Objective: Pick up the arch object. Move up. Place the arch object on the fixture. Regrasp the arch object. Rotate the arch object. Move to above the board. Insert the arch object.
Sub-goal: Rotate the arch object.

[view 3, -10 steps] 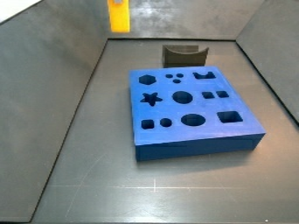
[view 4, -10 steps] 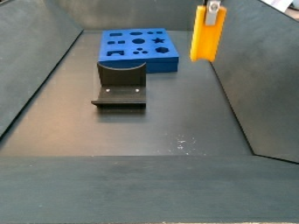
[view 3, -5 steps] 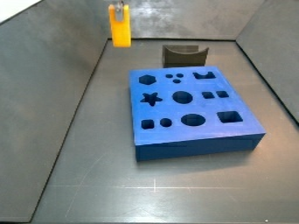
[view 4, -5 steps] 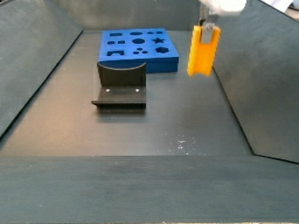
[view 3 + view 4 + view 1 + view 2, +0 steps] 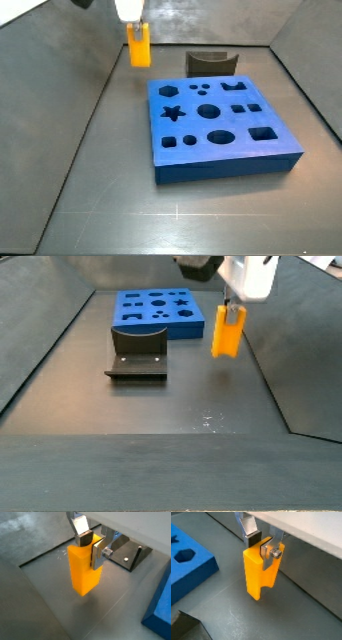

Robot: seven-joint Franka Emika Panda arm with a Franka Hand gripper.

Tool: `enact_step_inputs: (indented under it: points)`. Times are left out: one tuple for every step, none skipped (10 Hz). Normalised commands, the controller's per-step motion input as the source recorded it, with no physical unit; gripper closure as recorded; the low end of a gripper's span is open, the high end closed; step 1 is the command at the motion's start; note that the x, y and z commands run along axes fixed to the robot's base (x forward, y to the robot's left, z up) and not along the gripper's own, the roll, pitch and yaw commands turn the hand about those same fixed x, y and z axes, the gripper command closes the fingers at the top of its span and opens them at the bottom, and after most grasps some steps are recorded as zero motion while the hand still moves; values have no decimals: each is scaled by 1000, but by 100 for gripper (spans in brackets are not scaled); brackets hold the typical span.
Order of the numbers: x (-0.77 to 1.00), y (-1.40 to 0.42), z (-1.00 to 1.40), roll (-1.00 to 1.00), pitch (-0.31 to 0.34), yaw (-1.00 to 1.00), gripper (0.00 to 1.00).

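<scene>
Hanging upright above the dark floor (image 5: 174, 406), the arch object (image 5: 85, 567) is seen clamped at its upper end by the gripper (image 5: 89, 543), its silver fingers (image 5: 252, 534) pressed on opposite faces. In a side view, the arch object (image 5: 138, 47) is found at eleven o'clock of the board (image 5: 221, 130), with the fixture (image 5: 210, 63) well apart.

The scene was lit evenly and softly from above, and no harsh glare was seen. Faint sheen was noted on the grey floor (image 5: 160, 406) in both side views. A soft shadow was cast beneath the arch object (image 5: 83, 567), held in the hand (image 5: 89, 543). Both wrist views were slightly blurred and grainy; the hand (image 5: 241, 276) was washed out white in a side view.
</scene>
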Motion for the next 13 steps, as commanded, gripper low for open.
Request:
enact_step_inputs:
  points:
    - [21,3,-839,-60,-60,18,100]
    - [21,1,-739,-64,-60,20,100]
    - [21,0,-612,-70,-58,21,100]
    - [21,0,-518,-74,-55,21,100]
    - [0,0,0,0,0,0,0]
    - [0,0,973,0,0,0,0]
    - [-13,1,951,1,13,-1,0]
    - [-31,4,844,5,31,-5,0]
    - [-33,7,735,10,30,-10,0]
    - [-31,11,568,18,29,-14,0]
    - [-29,13,431,24,31,-16,0]
    - [-24,14,293,30,32,-16,0]
    - [0,0,0,0,0,1000,0]
